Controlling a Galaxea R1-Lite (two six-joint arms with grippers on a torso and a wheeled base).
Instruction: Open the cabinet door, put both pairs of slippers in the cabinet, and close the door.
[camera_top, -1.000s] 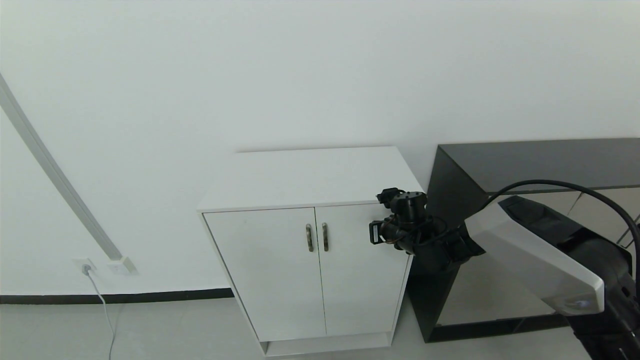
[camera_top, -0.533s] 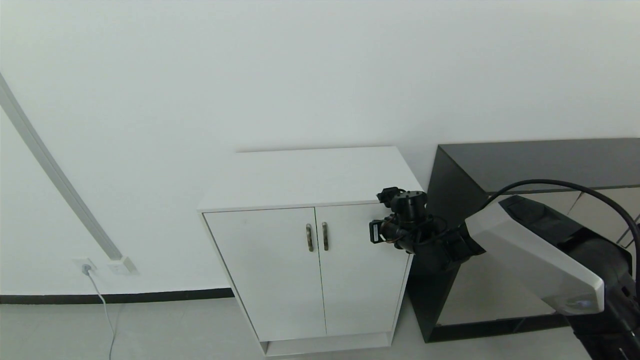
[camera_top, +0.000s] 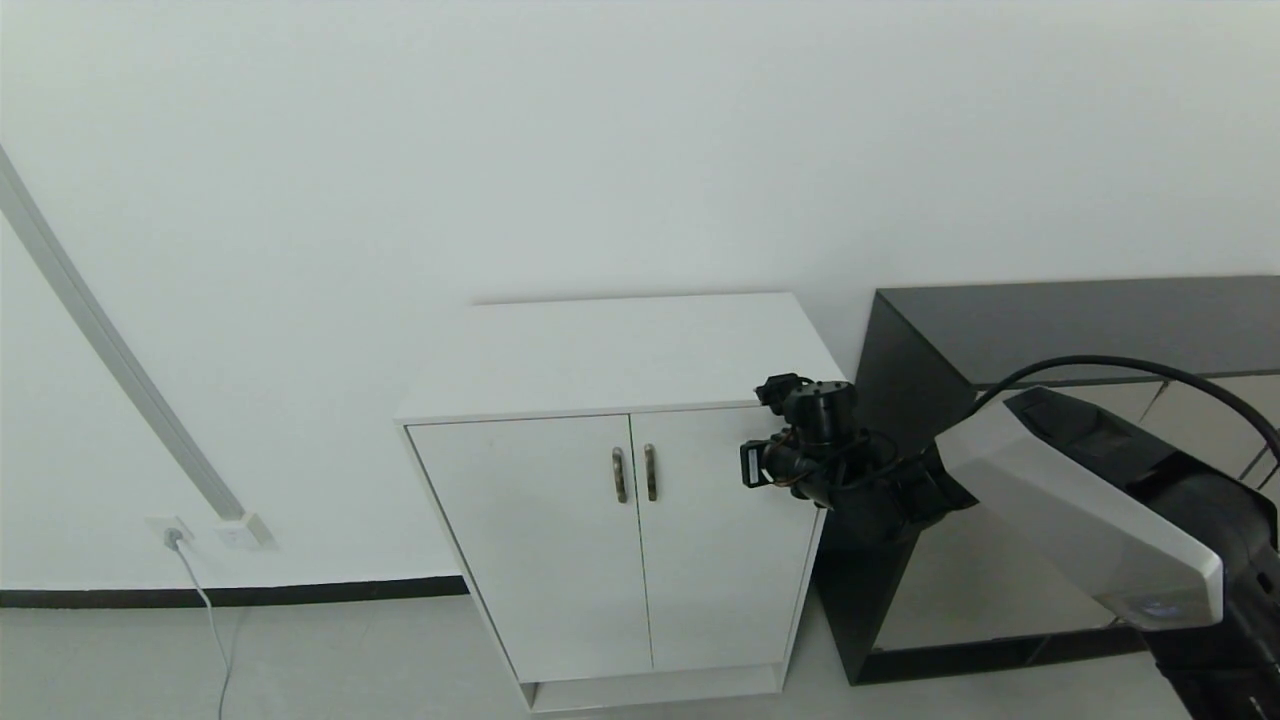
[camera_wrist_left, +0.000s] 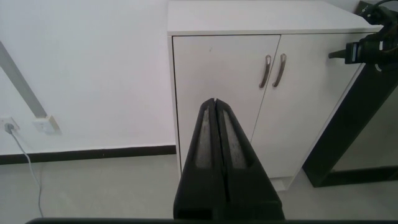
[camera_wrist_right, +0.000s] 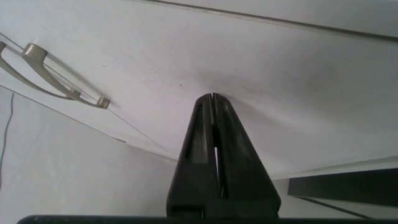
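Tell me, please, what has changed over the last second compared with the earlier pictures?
The right forearm drifted slightly towards the robot's right, and the right tool barely edged the same way, shut, close before the right door. Nothing was taken hold of or let go. Both doors of the cabinet stayed closed.

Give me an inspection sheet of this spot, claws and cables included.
Surface: pale grey floor.
Job's things: white two-door cabinet, both doors shut; two metal bar handles side by side at the middle.
Clutter: nothing seen.
Grippers: left gripper shut, back from the cabinet; right gripper shut, tip near the right door.
Cables: grey cable hangs from a white wall socket to the floor.
Surroundings: white wall, slanted grey conduit, black sideboard right of the cabinet.
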